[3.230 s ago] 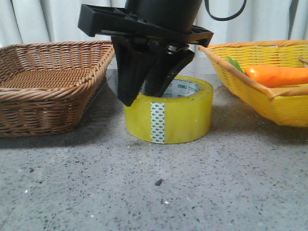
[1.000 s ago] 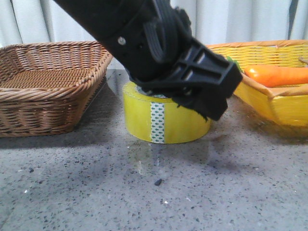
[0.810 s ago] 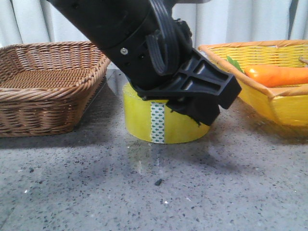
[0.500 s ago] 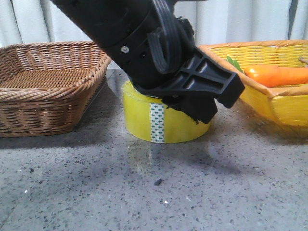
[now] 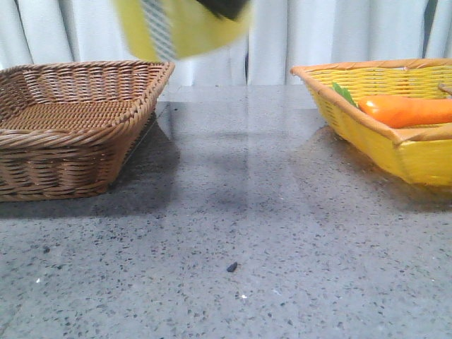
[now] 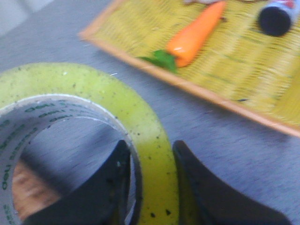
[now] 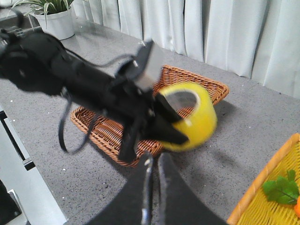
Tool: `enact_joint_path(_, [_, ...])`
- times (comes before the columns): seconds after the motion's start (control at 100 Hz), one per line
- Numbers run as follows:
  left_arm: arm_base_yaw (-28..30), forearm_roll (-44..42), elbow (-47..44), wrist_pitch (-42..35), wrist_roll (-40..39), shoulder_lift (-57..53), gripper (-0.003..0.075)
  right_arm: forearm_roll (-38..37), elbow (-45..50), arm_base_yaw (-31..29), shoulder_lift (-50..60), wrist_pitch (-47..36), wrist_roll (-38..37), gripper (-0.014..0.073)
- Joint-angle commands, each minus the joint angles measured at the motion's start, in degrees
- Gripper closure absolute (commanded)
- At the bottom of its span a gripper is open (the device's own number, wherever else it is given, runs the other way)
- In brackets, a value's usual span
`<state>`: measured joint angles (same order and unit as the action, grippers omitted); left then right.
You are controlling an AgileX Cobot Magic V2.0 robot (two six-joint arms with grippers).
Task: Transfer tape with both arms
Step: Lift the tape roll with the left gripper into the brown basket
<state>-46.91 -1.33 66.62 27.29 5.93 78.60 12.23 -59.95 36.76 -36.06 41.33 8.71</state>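
Tape up in the air, pinched by my left arm.

I see the left gripper (image 6: 149, 187) clamped across the wall of the tape (image 6: 140, 136), one finger inside the core, one outside, high above the table (image 5: 240, 212) near the brown basket (image 5: 70, 120). My right gripper (image 7: 152, 187) looks nearly closed and empty, though blur makes that uncertain.

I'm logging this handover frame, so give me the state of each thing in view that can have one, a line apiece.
tape: lifted off the table, held in the air above the near edge of the brown basket.
left gripper: shut on the tape's wall, one finger inside the core, one outside.
right gripper: fingers nearly together, holding nothing.
brown wicker basket: upright, nothing visible inside.
yellow basket: upright, holds the carrot.
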Motion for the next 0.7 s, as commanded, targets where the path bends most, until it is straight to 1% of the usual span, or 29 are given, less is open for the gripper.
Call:
enact_joint_path(0.0, [4.0, -0.8, 2.4, 0.1, 0.0, -4.8, 0.0741, 0.5, -1.4, -0.1, -0.1, -3.5, 0.4, 0.0666])
enact_joint_path(0.12, [9.3, -0.8, 1.4, 4.8, 0.0, -5.8, 0.0741, 0.5, -1.4, -0.1, -0.1, -3.4, 0.4, 0.0666])
enact_joint_path(0.22, [12.2, -0.8, -1.6, 4.9, 0.0, -5.4, 0.0741, 0.5, -1.4, -0.1, -0.1, -3.4, 0.4, 0.0666])
enact_joint_path(0.26, [13.2, -0.8, -3.1, 3.9, 0.0, -5.1, 0.0741, 0.5, -1.4, -0.1, -0.1, -3.4, 0.4, 0.0666])
enact_joint_path(0.35, [14.3, -0.8, -5.9, 1.9, 0.0, -4.6, 0.0741, 0.5, -1.4, -0.1, -0.1, -3.5, 0.4, 0.0666])
enact_joint_path(0.6, [15.2, 1.0, -8.2, 2.1, -0.1, -2.0, 0.0740, 0.5, -1.4, -0.1, -0.1, -3.6, 0.4, 0.0666])
enact_joint_path(0.65, [15.2, 1.8, -8.2, 1.8, -0.1, -1.4, 0.0729, 0.5, -1.4, -0.1, -0.1, -3.6, 0.4, 0.0666])
enact_joint_path(0.69, [15.2, 2.5, -8.2, 1.6, -0.1, -1.0, 0.0700, 0.5, -1.4, -0.1, -0.1, -3.5, 0.4, 0.0666])
